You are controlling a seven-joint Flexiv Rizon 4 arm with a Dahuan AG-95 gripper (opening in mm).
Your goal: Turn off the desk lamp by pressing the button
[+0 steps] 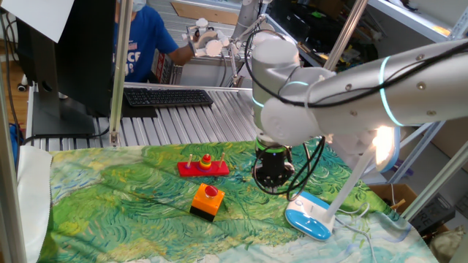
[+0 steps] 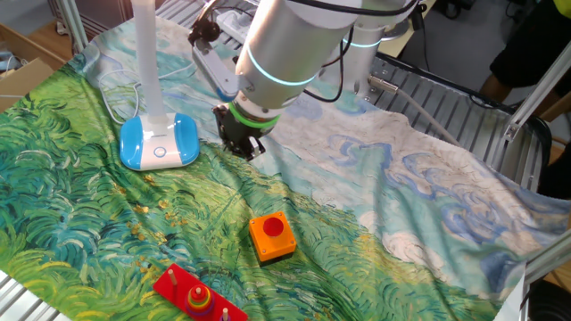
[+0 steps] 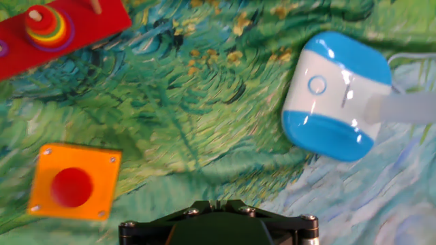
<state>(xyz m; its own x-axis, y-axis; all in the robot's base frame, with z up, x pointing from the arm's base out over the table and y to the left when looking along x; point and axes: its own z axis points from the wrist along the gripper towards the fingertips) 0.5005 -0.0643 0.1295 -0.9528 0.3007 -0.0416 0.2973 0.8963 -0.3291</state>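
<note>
The desk lamp stands on the green patterned cloth, with its white blue-rimmed oval base (image 1: 308, 218) at the right and its head (image 1: 385, 146) glowing. The base also shows in the other fixed view (image 2: 159, 143) and in the hand view (image 3: 337, 95). The button (image 3: 317, 85) is a small ring on the base's white top. My gripper (image 1: 272, 183) hangs above the cloth, left of the base and apart from it. It also shows in the other fixed view (image 2: 243, 147). In the hand view my gripper (image 3: 215, 203) has its fingertips together and holds nothing.
An orange box with a red round button (image 3: 71, 184) sits on the cloth near my gripper. A red ring-stacking toy (image 1: 202, 166) lies beyond it. The lamp's white cable (image 2: 116, 94) trails behind the base. A keyboard (image 1: 168, 96) and a person (image 1: 139, 44) are beyond the table.
</note>
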